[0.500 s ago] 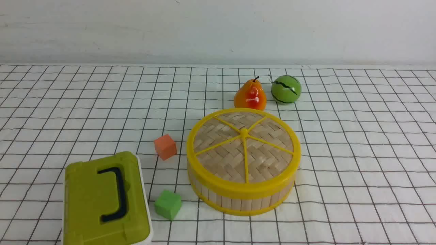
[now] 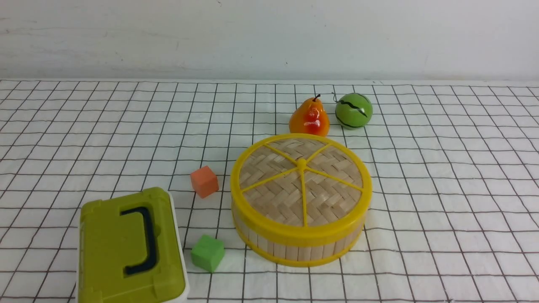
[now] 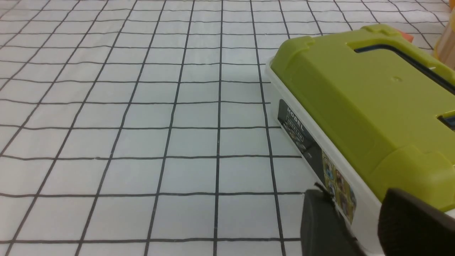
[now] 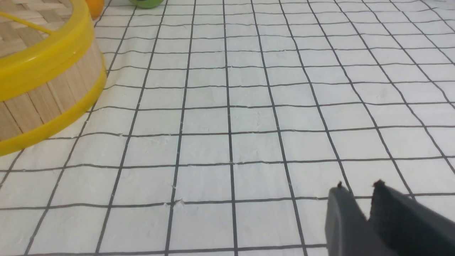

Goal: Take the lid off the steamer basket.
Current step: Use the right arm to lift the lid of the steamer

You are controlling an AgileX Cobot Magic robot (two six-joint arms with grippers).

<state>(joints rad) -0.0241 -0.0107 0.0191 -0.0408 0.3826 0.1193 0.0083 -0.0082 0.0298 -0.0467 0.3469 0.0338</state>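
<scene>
In the front view, the round lid [image 2: 278,185] is being seated level on the steamer basket [image 2: 304,253] at the centre, its disc showing no long axis; nothing is being seen shifted since the earlier frame. In the left wrist view, "MODEL" is being displayed on the white-sided green box [image 3: 355,85], while the left gripper's [image 3: 350,199] fingertips are being held apart. In the right wrist view, the right gripper's [image 4: 359,185] tips are being kept slightly spread, with nothing being pinched.

Green box [image 2: 113,248] cut off by bottom edge of front view, by right edge in left wrist view. Pear [image 2: 309,120]: base hidden behind lid [image 2: 332,193]. Steamer basket [image 2: 298,251]: far wall and inside hidden under lid. Small print on box label [image 3: 300,131] too small to read. Both grippers' fingers [image 3: 320,220] blurred, cut off.
</scene>
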